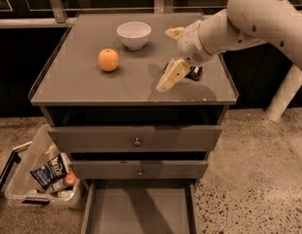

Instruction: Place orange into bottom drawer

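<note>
Hovering right of the small round bright orange (108,60), the cream gripper (165,82), wide open, must first reach left to grasp it.

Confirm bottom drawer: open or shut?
Open: bottom drawer is pulled out, its floor showing. Gripper is over the cabinet top, apart from the orange.

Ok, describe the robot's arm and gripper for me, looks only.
The arm is smooth, off-white and tubular, with rounded bulbous joints and a few small dark dots, but no visible cables. The gripper, over the right side of the cabinet top, has pale cream, wedge-shaped fingers.
</note>
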Robot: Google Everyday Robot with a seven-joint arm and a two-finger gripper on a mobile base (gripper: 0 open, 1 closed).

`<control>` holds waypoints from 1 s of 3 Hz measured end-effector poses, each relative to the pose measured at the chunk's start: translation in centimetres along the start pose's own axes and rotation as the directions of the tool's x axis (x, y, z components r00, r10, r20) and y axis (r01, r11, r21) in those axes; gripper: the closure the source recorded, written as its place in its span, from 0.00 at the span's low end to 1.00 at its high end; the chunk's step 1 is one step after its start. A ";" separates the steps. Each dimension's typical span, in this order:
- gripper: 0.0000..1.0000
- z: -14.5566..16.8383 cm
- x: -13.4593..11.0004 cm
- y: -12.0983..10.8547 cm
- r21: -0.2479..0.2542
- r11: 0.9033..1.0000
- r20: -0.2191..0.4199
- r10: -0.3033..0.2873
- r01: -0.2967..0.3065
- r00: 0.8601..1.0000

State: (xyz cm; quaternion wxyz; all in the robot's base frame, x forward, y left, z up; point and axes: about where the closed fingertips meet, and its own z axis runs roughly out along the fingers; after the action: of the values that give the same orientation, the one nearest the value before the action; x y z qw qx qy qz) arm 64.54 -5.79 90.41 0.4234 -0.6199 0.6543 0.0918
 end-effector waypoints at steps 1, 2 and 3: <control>0.00 3.0 1.5 -0.6 -0.018 0.997 0.047 0.071 -0.070 0.996; 0.00 3.1 1.2 -0.5 -0.017 0.998 0.053 0.066 -0.065 0.996; 0.00 5.5 -1.9 -0.3 -0.056 0.998 0.117 0.022 -0.015 0.993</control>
State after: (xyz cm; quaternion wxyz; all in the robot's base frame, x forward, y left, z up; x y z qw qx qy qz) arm 66.94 -0.94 88.34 0.4432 -0.6187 0.6311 0.1502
